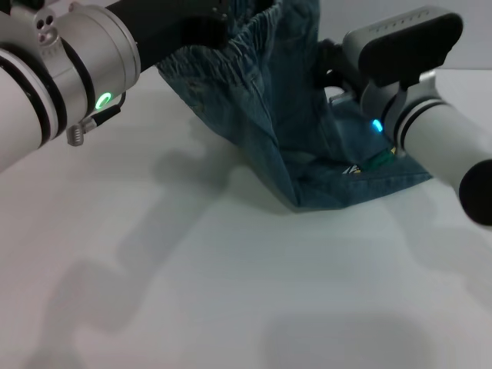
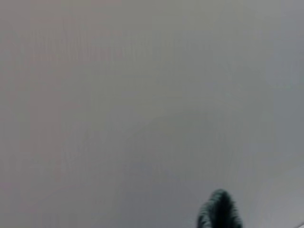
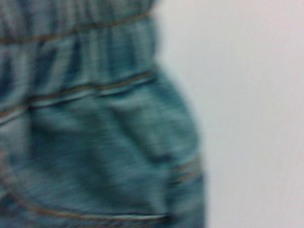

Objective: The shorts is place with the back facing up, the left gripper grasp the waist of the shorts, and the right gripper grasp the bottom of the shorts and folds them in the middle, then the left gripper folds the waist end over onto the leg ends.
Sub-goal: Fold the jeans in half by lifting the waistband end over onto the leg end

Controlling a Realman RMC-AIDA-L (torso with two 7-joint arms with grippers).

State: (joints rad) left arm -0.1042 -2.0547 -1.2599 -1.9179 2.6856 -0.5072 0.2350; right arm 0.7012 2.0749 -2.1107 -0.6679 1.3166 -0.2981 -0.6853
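The shorts (image 1: 284, 115) hang lifted off the white table (image 1: 192, 292), their long axis running steeply up and down, gathered waistband (image 1: 254, 31) at the top and the lower edge (image 1: 346, 188) draped on the table, spreading toward the right. The top of the cloth is cut off by the frame. The left gripper (image 1: 207, 31) is up at the waistband, its fingers above the head view's frame, the jaws nearly shut. The right gripper (image 1: 332, 65) presses against the denim's right side, its jaws hidden behind fabric and housing, so I cannot tell how they stand. The right wrist view shows blurred denim with stitched seams (image 3: 95, 88) on the left and plain white on the right.
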